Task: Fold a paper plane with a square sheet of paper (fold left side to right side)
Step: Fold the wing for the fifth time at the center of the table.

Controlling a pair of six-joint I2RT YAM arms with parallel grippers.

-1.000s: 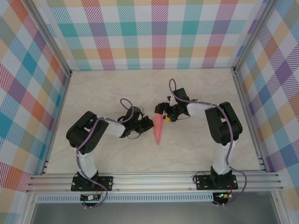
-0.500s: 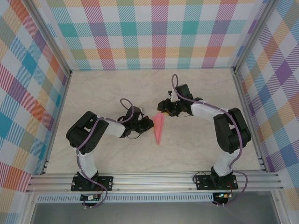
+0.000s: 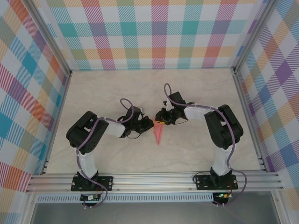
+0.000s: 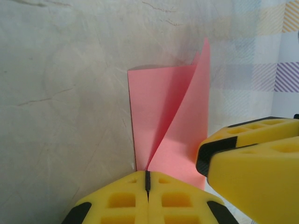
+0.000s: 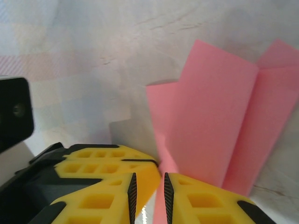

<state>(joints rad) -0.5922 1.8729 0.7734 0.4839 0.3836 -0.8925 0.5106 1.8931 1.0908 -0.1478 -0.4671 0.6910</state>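
Note:
The pink paper plane (image 3: 159, 134) lies on the table as a slim dart, its point toward the arms. In the left wrist view one flap of the paper (image 4: 175, 116) stands up from a crease. My left gripper (image 3: 149, 124) is shut, its tips (image 4: 147, 176) against the paper's near edge; I cannot tell whether any paper is pinched. My right gripper (image 3: 161, 120) sits at the wide end of the paper (image 5: 215, 126). Its jaws (image 5: 148, 186) stand a narrow gap apart, with a paper edge inside that gap. The two grippers almost touch.
The pale marble table (image 3: 117, 88) is ringed by plaid walls (image 3: 154, 32). An aluminium rail (image 3: 154, 179) runs along the near edge, where both arm bases are bolted.
The right gripper lifted back from the wide end, then came down onto it again, closer to the left gripper, while its jaws narrowed a lot. The left gripper stayed put.

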